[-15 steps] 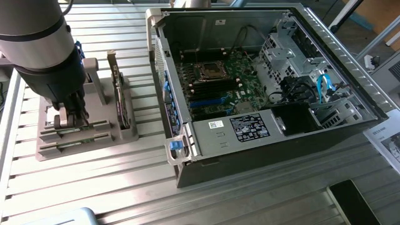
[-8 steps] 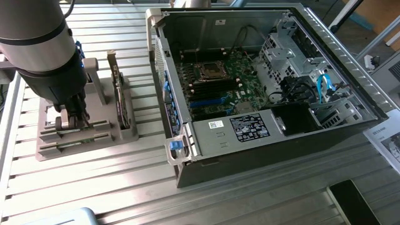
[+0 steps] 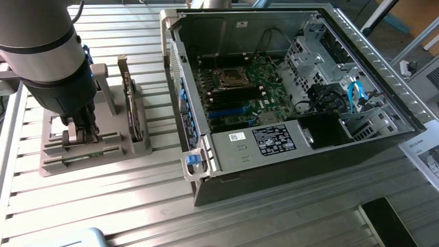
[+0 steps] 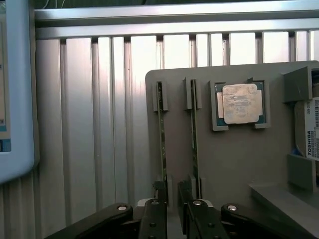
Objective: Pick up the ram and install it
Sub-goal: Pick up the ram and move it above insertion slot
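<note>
Hanging over the tray [image 4: 234, 159] on the slatted table [image 3: 103, 206] is the claw [image 4: 173, 191].

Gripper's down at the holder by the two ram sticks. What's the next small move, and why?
Probably a slight sideways shift to centre on one stick before closing. In the wrist view the open gripper seems to line up with the bare holder between the ram stick nearer the processor chip and the other ram stick, so neither sits between its fingers.

The hard drive [image 4: 306, 124] label reads "TOSHIBA"; no other text is legible.
</note>
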Robot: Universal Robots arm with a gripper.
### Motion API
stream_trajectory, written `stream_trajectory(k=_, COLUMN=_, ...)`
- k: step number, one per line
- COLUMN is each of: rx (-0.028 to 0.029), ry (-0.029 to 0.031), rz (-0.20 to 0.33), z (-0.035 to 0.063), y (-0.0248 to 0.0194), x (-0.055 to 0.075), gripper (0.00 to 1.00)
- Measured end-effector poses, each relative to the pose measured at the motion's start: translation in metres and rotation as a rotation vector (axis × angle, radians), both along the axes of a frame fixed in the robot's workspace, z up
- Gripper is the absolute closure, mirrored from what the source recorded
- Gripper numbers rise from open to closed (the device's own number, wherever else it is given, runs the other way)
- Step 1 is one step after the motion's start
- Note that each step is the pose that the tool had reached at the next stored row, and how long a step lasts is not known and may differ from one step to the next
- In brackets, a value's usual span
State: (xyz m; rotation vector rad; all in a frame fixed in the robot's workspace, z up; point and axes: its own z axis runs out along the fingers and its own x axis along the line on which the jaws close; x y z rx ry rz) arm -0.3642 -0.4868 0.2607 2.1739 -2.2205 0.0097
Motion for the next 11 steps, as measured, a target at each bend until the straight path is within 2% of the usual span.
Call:
stream_trajectory(k=4, rx=-0.0067, ry=0.0, rz=0.0, z=-0.0032, y=0.0, x=0.0, gripper=0.76)
stream_trajectory(k=7, rx=-0.0158, ry=0.0, rz=0.0, z=-0.0077, y=0.0, x=0.0, gripper=0.76)
stream_trajectory(k=11, rx=-0.0163, ry=0.0, rz=0.0, z=-0.0079, y=0.0, x=0.0, gripper=0.76)
